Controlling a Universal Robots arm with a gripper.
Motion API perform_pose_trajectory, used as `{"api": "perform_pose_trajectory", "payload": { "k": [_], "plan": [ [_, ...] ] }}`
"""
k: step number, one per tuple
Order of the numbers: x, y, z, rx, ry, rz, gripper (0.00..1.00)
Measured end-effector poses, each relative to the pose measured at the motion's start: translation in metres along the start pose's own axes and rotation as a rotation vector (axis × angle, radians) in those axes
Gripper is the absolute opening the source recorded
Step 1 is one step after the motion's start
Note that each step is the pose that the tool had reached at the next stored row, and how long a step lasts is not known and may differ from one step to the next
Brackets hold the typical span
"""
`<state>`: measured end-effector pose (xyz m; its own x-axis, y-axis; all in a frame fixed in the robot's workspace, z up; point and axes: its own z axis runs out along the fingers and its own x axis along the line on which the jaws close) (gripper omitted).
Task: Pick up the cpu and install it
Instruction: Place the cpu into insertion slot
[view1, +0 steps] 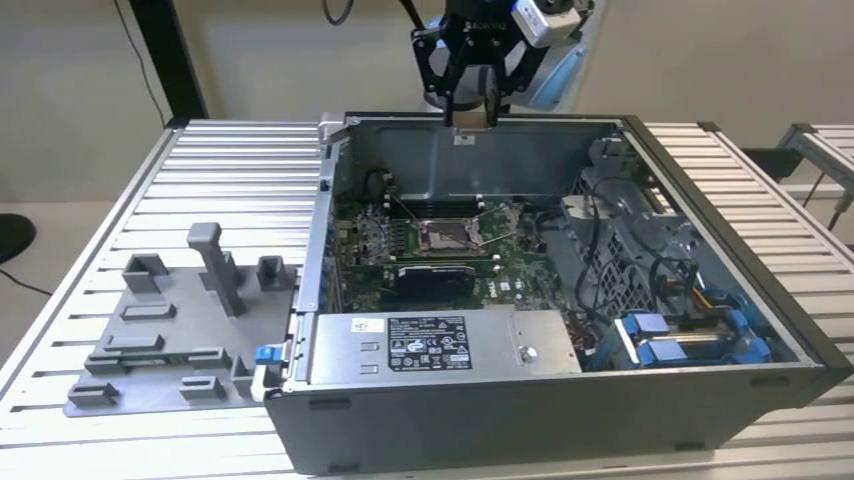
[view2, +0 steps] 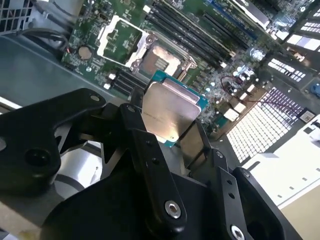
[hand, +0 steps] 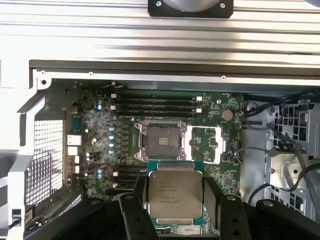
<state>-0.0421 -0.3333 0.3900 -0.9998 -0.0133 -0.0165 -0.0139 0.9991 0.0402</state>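
Observation:
My gripper (view1: 470, 112) hangs above the motherboard in the open computer case (view1: 747, 330), shut on the cpu (hand: 175, 194). The cpu (view2: 169, 112) is a flat square chip with a silvery metal top and a green edge, clamped between the two black fingers (hand: 209, 197) in both wrist views. In the exterior view it appears as a small pale square (view1: 470, 114) at the fingertips. Below, on the green motherboard, the square metal-framed socket (hand: 162, 141) lies open, its dark centre showing and its cover plate (hand: 209, 145) folded aside. The socket (view1: 445, 235) sits well below the gripper.
A grey plastic tray (view1: 160, 340) with upright posts lies on the slatted table at the exterior view's left. Inside the case are memory slots (hand: 155, 102), a power supply (view1: 427, 345), cables (view1: 627, 280) and blue drive brackets (view1: 694, 335).

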Motion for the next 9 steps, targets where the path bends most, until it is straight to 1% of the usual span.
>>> {"api": "perform_pose_trajectory", "payload": {
  "k": [9],
  "plan": [
    [-0.0001,0.0,0.0,0.0,0.0002,0.0,0.0]
  ]
}}
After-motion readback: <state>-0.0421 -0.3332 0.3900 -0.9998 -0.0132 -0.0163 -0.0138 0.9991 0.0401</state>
